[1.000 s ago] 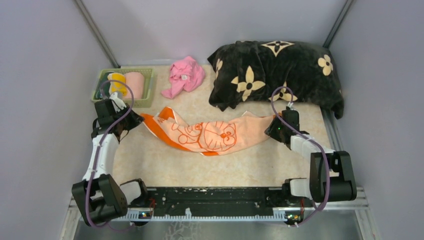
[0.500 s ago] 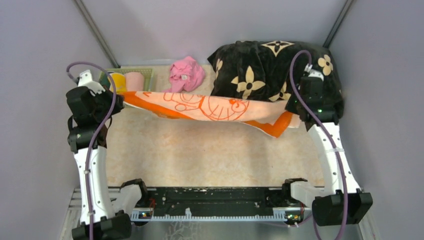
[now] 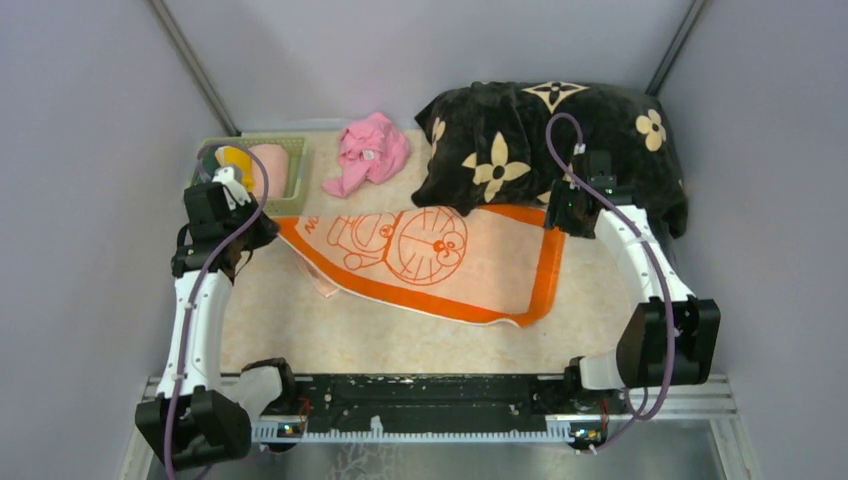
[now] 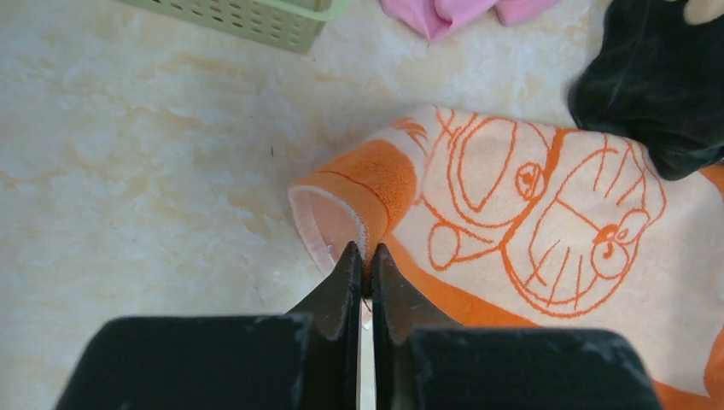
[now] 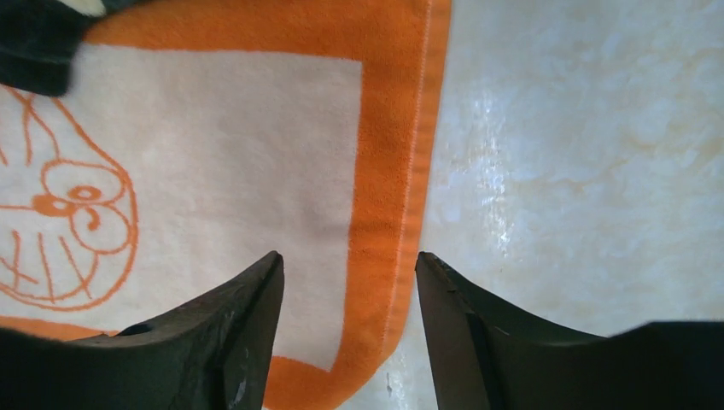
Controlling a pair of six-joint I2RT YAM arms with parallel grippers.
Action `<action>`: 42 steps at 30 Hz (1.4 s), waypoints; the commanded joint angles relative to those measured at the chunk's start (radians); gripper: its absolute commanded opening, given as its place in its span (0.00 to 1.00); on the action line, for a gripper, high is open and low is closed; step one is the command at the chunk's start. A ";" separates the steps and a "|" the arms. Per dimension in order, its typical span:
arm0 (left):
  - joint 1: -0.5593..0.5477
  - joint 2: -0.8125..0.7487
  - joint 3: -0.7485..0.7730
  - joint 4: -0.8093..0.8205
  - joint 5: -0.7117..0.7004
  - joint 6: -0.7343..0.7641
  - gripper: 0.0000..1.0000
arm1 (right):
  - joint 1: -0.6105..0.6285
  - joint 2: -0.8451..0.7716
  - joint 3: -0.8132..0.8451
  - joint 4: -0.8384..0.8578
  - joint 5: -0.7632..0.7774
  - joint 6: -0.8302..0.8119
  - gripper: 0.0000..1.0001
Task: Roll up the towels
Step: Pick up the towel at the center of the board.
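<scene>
The peach towel [image 3: 440, 262] with an orange border and a cartoon-cat drawing lies partly on the table, its left end held up and its far edge tucked under the black blanket. In the left wrist view my left gripper [image 4: 364, 256] is shut on the towel's folded orange left corner [image 4: 367, 184]. The top view shows that gripper [image 3: 262, 233] at the towel's left end. My right gripper [image 5: 348, 260] is open, hovering just above the orange border [image 5: 388, 213] at the towel's right side with nothing between its fingers. From above, the right gripper [image 3: 555, 220] sits at the far right corner.
A green basket [image 3: 296, 190] at the back left holds a yellow roll [image 3: 238, 163] and a peach-pink roll [image 3: 269, 167]. A crumpled pink cloth [image 3: 370, 150] lies behind the towel. The big black flowered blanket [image 3: 560, 140] fills the back right.
The towel, stretched in the air between both grippers half a second ago, now lies partly on the table. The right gripper has opened and let go; the left still pinches its corner.
</scene>
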 commanded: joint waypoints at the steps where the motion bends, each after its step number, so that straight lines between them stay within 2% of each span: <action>1: -0.003 0.030 -0.015 0.094 0.061 0.010 0.06 | -0.005 -0.064 -0.072 0.073 -0.050 0.024 0.61; 12: -0.003 0.042 -0.103 0.188 0.035 0.021 0.07 | -0.003 -0.220 -0.462 0.069 -0.167 0.179 0.60; 15: -0.003 0.041 -0.122 0.203 0.022 0.027 0.07 | 0.038 -0.251 -0.479 0.068 -0.127 0.237 0.60; 20: -0.003 0.052 -0.117 0.192 0.009 0.037 0.07 | 0.041 -0.252 -0.574 0.096 -0.169 0.318 0.59; 27: -0.001 0.053 -0.110 0.179 -0.012 0.044 0.07 | 0.070 -0.264 -0.624 0.107 -0.127 0.375 0.51; 29: -0.001 0.052 -0.111 0.175 -0.014 0.045 0.07 | 0.070 -0.259 -0.630 0.119 -0.125 0.380 0.42; 32: -0.002 0.053 -0.110 0.172 -0.017 0.048 0.07 | 0.069 -0.247 -0.589 0.106 -0.081 0.367 0.21; 35: -0.001 0.055 -0.108 0.168 -0.024 0.049 0.07 | 0.070 -0.197 -0.465 0.072 -0.021 0.310 0.00; 40: -0.002 0.058 -0.109 0.165 -0.035 0.054 0.07 | 0.074 0.063 -0.158 0.031 -0.027 0.203 0.00; 42: -0.001 0.061 -0.110 0.166 -0.031 0.055 0.07 | 0.096 0.181 -0.031 0.017 -0.010 0.178 0.08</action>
